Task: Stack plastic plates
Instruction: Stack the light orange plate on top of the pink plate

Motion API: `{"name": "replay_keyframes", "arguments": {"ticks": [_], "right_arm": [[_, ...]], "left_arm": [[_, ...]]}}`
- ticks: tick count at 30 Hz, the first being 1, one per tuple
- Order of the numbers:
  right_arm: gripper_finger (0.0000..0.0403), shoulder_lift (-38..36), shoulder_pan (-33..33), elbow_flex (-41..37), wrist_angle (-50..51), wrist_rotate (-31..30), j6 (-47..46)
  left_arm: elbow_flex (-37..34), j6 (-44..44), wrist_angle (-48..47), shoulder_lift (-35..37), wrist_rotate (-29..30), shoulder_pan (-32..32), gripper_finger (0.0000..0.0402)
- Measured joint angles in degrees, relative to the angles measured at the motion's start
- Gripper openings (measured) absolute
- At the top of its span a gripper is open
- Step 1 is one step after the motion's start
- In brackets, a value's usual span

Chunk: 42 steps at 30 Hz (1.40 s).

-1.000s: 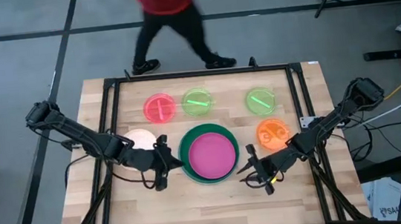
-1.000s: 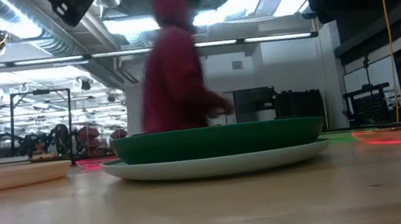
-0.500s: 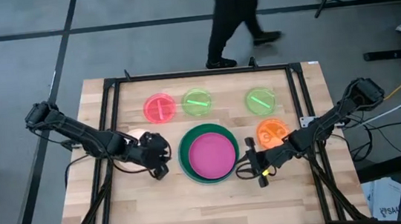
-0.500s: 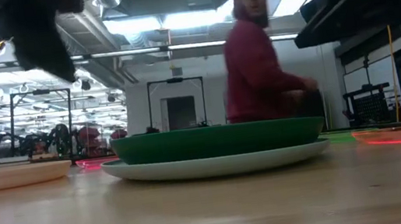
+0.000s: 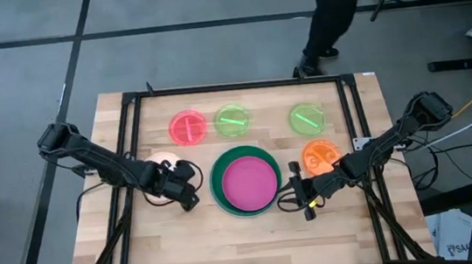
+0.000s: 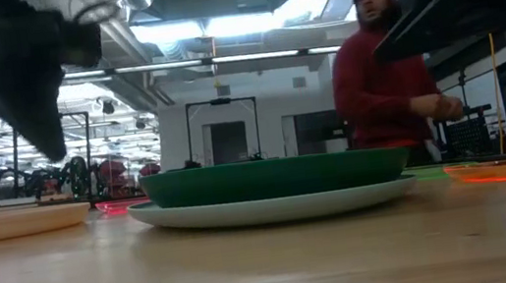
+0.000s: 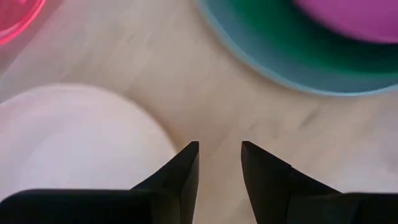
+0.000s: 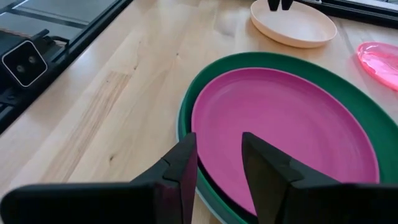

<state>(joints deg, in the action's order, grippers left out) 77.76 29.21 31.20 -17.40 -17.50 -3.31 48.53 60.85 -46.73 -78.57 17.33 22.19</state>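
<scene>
the left gripper (image 7: 219, 163) hangs with fingers narrowly parted, empty, the cream-pink plate (image 7: 74, 143) just beside one fingertip. the right gripper (image 8: 219, 163), also slightly parted and empty, hovers at the rim of the magenta plate (image 8: 280, 124) nested in the dark green plate (image 8: 357, 109)

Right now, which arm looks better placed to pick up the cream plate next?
The left arm. Its tool hovers right at the edge of the cream plate, fingers slightly apart. The right tool sits on the far side of the stacked plates, nearer the orange plate.
</scene>
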Motion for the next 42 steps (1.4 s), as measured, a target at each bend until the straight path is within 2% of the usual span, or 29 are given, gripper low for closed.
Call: {"name": "replay_keyframes", "arguments": {"ticks": [5,28,33,39,42], "right_arm": [[0.0117,0.00,0.00,0.00,0.05,0.01,-0.84],[0.0117,0.00,0.00,0.00,0.50,-0.04,-0.92],[0.0117,0.02,0.00,0.00,0.45,-0.04,-0.92],[0.0117,0.02,0.00,0.00,0.45,-0.04,-1.03],[0.0117,0.01,0.00,0.00,0.45,-0.04,-1.05]], "left_arm": [[-0.04,3.48,-2.83,-3.62,-0.46,-1.27,0.0113],[-0.04,1.80,-1.94,-15.71,-2.97,-3.95,0.0111],[-0.04,1.51,-1.94,-15.74,-3.22,-4.06,0.0082],[-0.04,0.25,-2.19,-15.74,-2.51,-4.02,0.0017],[-0.02,-0.23,-2.55,-15.73,-2.70,-4.02,0.0008]]}}
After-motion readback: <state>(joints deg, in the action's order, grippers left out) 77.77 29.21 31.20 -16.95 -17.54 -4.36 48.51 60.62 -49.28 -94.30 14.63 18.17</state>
